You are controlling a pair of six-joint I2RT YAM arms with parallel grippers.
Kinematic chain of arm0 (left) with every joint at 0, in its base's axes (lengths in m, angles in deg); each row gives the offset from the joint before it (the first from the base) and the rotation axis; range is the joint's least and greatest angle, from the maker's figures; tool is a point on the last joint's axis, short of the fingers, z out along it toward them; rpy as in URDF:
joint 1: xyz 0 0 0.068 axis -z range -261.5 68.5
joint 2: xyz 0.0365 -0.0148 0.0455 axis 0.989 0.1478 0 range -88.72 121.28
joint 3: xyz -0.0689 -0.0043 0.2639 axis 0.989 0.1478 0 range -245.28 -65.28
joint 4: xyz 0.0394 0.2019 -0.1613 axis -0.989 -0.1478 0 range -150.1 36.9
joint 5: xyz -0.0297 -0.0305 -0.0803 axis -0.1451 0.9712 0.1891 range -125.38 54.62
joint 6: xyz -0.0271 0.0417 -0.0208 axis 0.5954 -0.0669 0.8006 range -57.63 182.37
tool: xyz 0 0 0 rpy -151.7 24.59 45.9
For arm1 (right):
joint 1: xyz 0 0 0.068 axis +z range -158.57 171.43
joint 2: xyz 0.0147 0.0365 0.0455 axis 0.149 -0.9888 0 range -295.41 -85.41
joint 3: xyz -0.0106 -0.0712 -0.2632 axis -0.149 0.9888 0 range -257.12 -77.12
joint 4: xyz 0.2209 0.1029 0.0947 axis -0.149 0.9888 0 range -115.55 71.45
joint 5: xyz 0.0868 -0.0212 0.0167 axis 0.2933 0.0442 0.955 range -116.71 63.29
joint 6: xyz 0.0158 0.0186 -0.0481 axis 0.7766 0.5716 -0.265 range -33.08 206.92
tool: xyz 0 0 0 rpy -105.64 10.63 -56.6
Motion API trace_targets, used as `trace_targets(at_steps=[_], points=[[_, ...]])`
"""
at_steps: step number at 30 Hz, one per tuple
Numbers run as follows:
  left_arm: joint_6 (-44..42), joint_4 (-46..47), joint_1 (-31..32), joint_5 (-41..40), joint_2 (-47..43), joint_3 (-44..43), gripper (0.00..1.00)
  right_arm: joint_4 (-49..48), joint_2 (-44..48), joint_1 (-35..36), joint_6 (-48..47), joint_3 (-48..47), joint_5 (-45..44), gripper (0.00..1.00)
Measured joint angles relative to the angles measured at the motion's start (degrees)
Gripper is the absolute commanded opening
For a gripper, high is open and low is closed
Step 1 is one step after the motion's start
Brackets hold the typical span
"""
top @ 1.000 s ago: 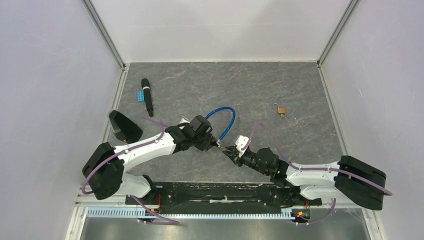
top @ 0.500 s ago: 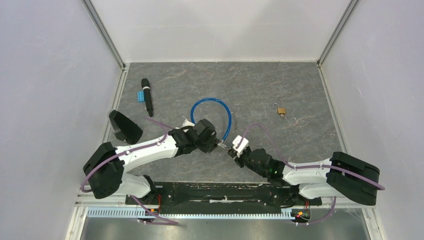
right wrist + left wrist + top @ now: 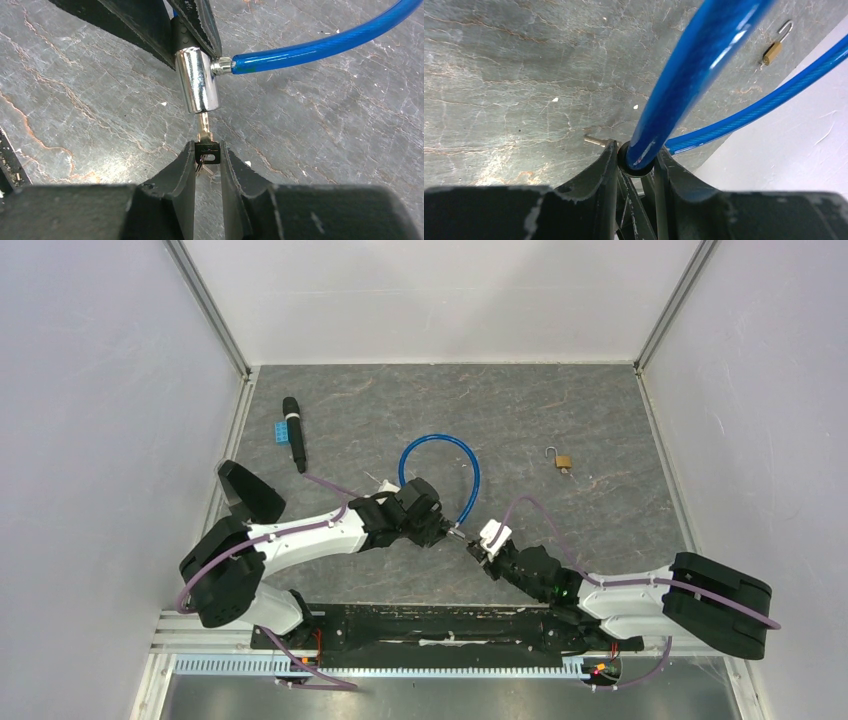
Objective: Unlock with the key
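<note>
A blue cable lock (image 3: 440,445) loops over the middle of the table. My left gripper (image 3: 440,528) is shut on its black end collar, seen between the fingers in the left wrist view (image 3: 640,159). The chrome lock cylinder (image 3: 197,80) hangs from that end in the right wrist view. A brass key (image 3: 204,131) sticks into the cylinder's lower end. My right gripper (image 3: 207,152) is shut on the key's black head (image 3: 207,151); in the top view this gripper (image 3: 474,544) sits just right of the left one.
A small brass padlock (image 3: 563,460) with its shackle open lies at the right; it also shows in the left wrist view (image 3: 773,49). A black microphone (image 3: 294,433) and a blue block (image 3: 283,430) lie at the back left. White walls close in the table on three sides.
Both grippers shifted a little to the right together. The blue cable loop swung right and farther back. The right gripper stayed close to the lock end.
</note>
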Motion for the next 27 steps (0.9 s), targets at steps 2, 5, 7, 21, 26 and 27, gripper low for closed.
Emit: trace_targets(at_steps=[2, 5, 7, 21, 26, 27], points=[[0.0, 0.1, 0.0, 0.0, 0.0, 0.0, 0.02, 0.1, 0.0, -0.1, -0.4, 0.0, 0.2, 0.00], [-0.1, -0.5, 0.1, -0.2, 0.5, -0.5, 0.02, 1.0, -0.3, -0.2, -0.9, -0.6, 0.7, 0.00], [-0.3, -1.6, 0.2, -0.8, 1.3, -1.6, 0.02, 2.5, -0.6, -0.5, -1.2, -1.4, 1.3, 0.00], [-1.9, -5.5, 1.2, -4.0, 2.7, -5.4, 0.02, 16.5, 3.3, -5.4, -0.4, -7.0, 7.8, 0.00], [-1.9, -6.3, 1.2, -4.8, 2.8, -5.8, 0.02, 22.1, 4.0, -6.4, -0.2, -9.8, 10.4, 0.00], [-2.0, -6.4, 1.2, -4.5, 2.8, -5.8, 0.02, 22.4, 4.1, -6.7, -0.2, -10.4, 11.0, 0.00]])
